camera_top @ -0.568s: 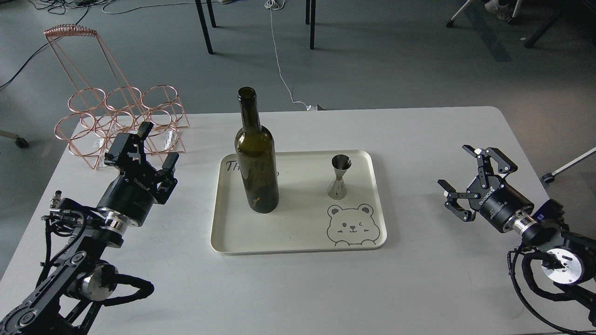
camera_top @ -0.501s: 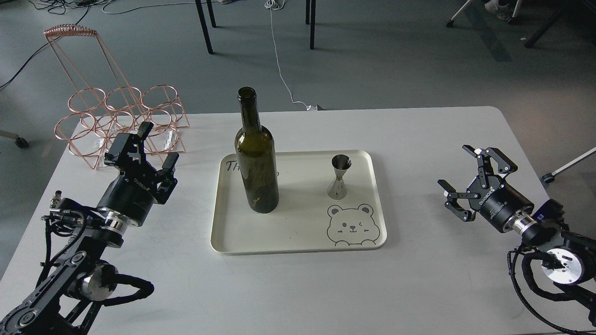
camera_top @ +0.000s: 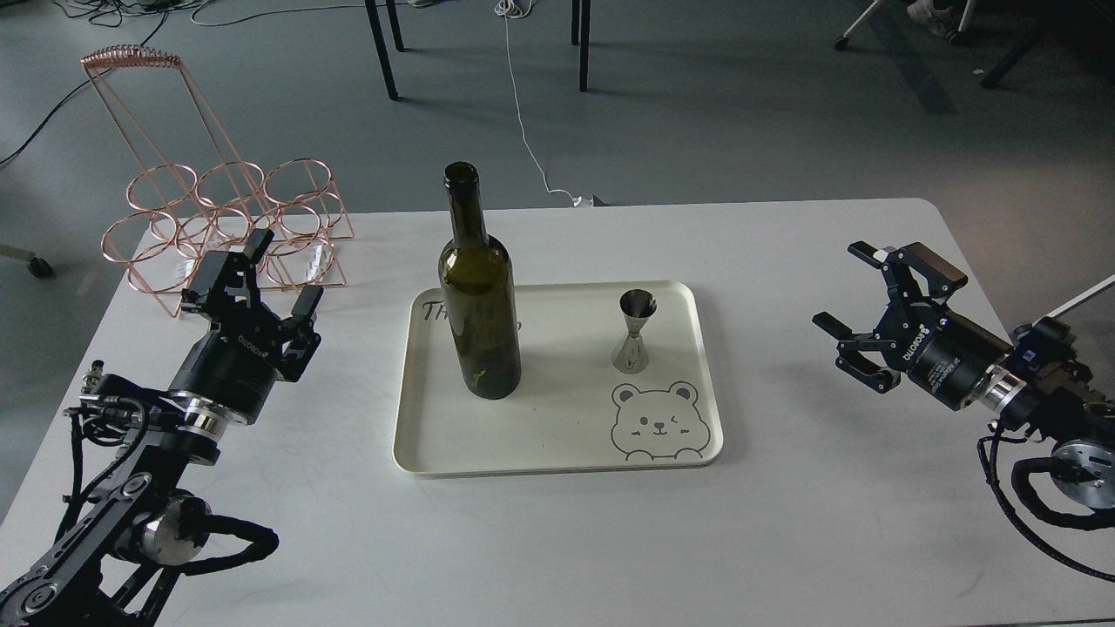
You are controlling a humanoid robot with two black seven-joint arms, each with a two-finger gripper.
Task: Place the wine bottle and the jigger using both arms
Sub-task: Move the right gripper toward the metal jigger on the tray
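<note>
The dark olive-green wine bottle (camera_top: 478, 300) stands upright on the left part of a cream tray (camera_top: 557, 440). The small steel jigger (camera_top: 635, 332) stands upright on the tray's right part, above a printed bear face. My left gripper (camera_top: 280, 272) is open and empty over the table, well left of the tray. My right gripper (camera_top: 843, 286) is open and empty over the table, well right of the tray. Neither gripper touches anything.
A copper wire bottle rack (camera_top: 219, 226) stands at the table's back left corner, just behind my left gripper. The white table (camera_top: 557, 540) ends at a rounded back right corner. Chair legs and cables lie on the floor behind.
</note>
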